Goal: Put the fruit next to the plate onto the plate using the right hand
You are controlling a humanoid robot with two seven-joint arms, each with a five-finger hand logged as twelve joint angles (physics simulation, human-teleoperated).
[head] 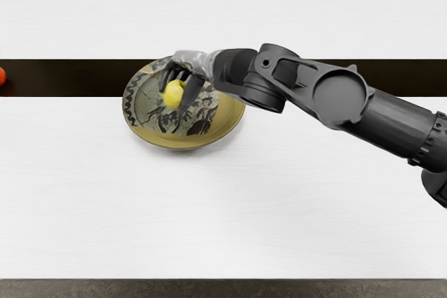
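— Fruit (pixel 173 93), yellow, gripped by curled right hand (pixel 186 78), above plate (pixel 167 142) centre, shifted toward 10 o'clock; contact with plate unclear
— Risk: if released high, rolling or bouncing out toward 9 o'clock rim; opening hand dragging it along

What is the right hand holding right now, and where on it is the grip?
The right hand holds the yellow fruit, curled round its top and sides, over the plate.
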